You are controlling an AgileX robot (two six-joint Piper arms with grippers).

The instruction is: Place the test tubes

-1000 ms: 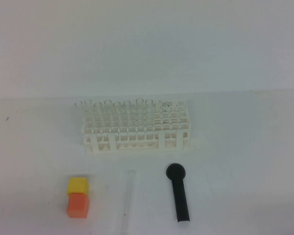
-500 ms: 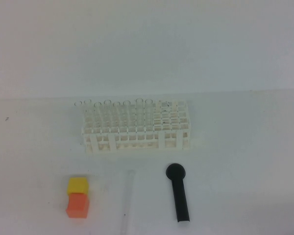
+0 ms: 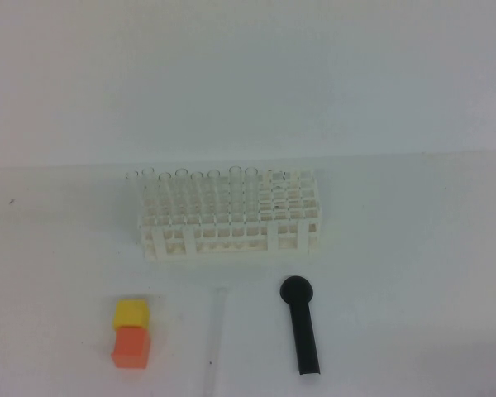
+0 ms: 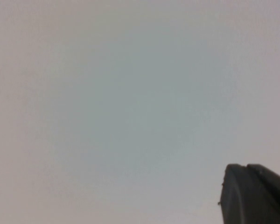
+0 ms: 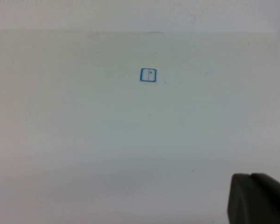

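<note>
A white test tube rack (image 3: pixel 230 217) stands mid-bench. Upright tubes (image 3: pixel 182 175) fill its left part, and the holes on the right look empty, which I take to be where the next one goes. The loose test tube (image 3: pixel 217 335) lies flat on the bench (image 3: pixel 397 289) in front of the rack, its length running towards the robot. It lies apart from the yellow cube (image 3: pixel 131 313) and the orange cube (image 3: pixel 131 346) touching it on one side, and from the black scoop (image 3: pixel 302 327) on the other. That leaves room for a grasp across it.

Neither arm is over the work. The left gripper (image 4: pixel 254 193) shows only as a dark edge over bare pale surface. The right gripper (image 5: pixel 256 198) hangs out by the blue square mark (image 5: pixel 148 75), off to the rack's right. Whether either gripper is apart or together, I cannot tell. Nothing is picked up yet.
</note>
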